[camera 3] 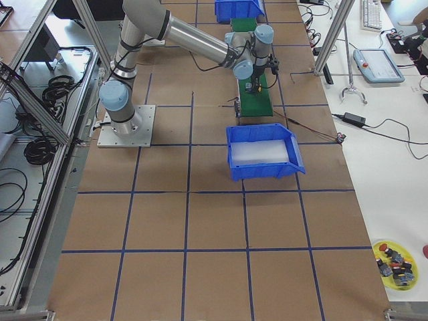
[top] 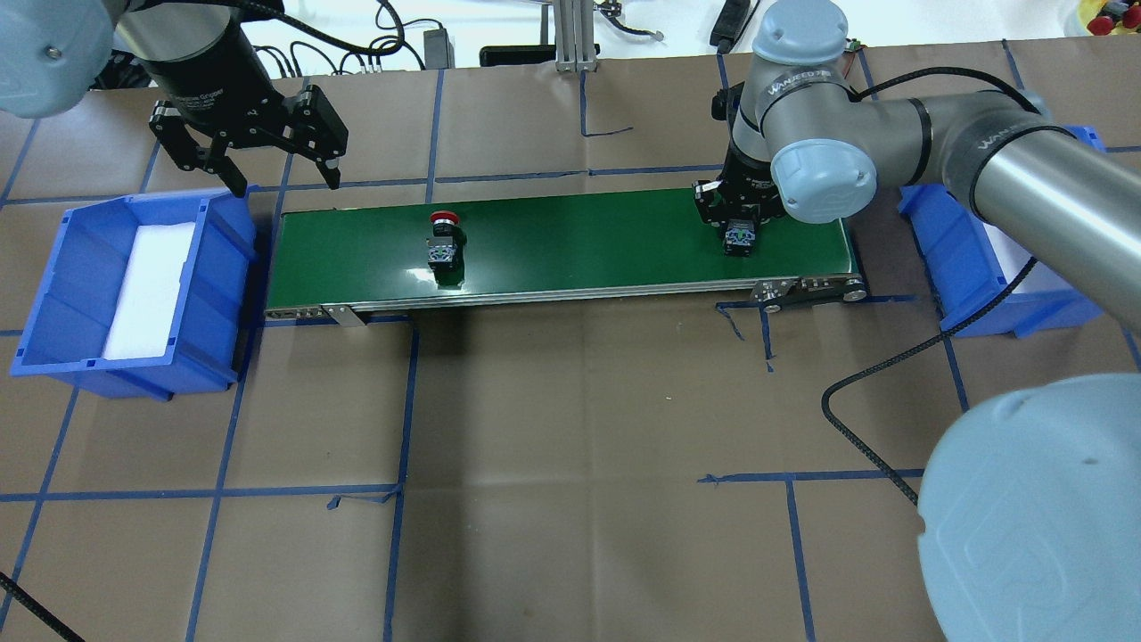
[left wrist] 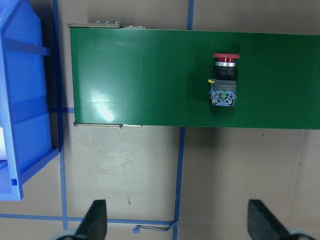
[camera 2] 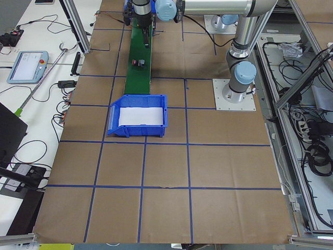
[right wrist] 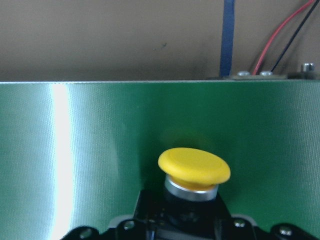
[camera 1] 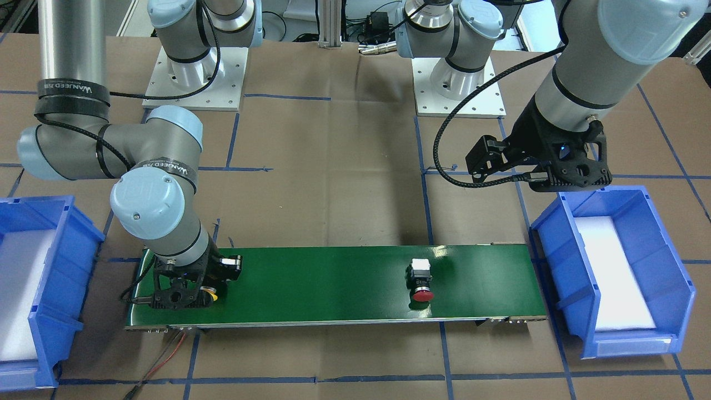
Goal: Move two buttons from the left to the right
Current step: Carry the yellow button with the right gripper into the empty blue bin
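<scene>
The yellow button (right wrist: 194, 167) sits at the right end of the green conveyor belt (top: 579, 241), seemingly between the jaws of the right gripper (top: 738, 227); we cannot tell if they clamp it. The red button (top: 443, 242) lies further left on the belt. Neither is in the right blue bin (top: 949, 250) yet. The left gripper (top: 285, 183) hangs wide open, holding nothing.

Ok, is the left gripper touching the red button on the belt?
Apart. The left wrist view shows the red button on the green belt, far from the open left gripper.

Only word I can actually read is WANJEED, on the black straps (top: 802, 73) round the right arm (top: 900, 129). Rest is too blurry.
</scene>
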`<act>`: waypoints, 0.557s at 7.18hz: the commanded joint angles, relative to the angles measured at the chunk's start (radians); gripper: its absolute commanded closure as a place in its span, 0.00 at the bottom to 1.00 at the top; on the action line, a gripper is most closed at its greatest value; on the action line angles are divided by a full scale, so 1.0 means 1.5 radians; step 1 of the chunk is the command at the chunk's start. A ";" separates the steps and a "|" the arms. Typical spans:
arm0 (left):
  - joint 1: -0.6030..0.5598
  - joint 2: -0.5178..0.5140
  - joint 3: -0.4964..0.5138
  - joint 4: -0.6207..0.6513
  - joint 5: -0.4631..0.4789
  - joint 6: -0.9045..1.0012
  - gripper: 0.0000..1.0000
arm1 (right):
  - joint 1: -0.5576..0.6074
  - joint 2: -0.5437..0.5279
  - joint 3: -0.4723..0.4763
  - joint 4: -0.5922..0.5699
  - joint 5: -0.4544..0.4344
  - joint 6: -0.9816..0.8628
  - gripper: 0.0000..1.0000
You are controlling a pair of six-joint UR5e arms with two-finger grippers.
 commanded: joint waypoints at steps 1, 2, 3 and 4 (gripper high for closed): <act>0.000 0.000 0.001 0.000 0.000 0.000 0.00 | -0.022 -0.039 -0.010 0.004 -0.009 -0.003 0.97; 0.000 0.001 0.000 0.000 0.000 0.000 0.00 | -0.058 -0.071 -0.039 0.026 -0.007 -0.010 0.96; 0.000 0.001 0.001 0.000 0.000 0.000 0.00 | -0.107 -0.090 -0.094 0.104 -0.004 -0.066 0.95; 0.000 0.001 0.001 0.000 0.000 0.000 0.00 | -0.172 -0.087 -0.146 0.181 -0.002 -0.188 0.95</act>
